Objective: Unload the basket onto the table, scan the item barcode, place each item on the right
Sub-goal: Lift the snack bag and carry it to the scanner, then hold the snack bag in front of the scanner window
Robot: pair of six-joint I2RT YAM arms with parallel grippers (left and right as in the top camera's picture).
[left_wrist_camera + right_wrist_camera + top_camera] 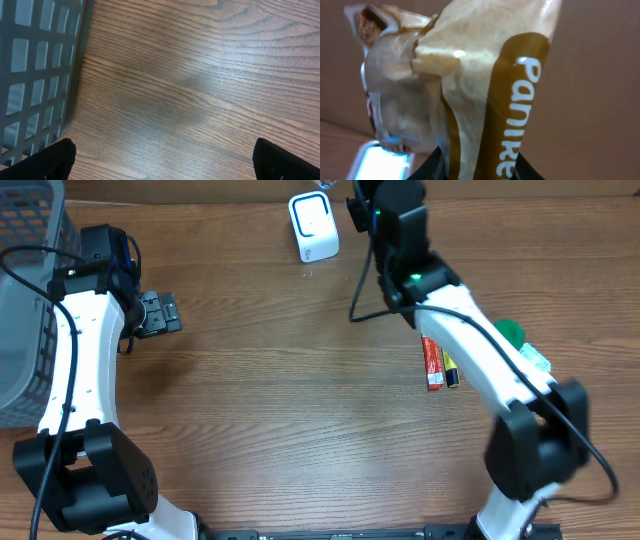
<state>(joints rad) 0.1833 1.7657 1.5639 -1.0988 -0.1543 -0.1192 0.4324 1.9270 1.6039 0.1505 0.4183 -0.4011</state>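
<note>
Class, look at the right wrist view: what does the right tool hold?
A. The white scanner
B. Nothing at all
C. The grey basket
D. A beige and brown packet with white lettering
D: in the right wrist view the packet rises from between the fingers of the right tool, which is closed on its lower end.

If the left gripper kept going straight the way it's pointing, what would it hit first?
Probably the bare table, beside the grey basket; nothing else shows ahead of the left gripper, though depth is unclear.
</note>
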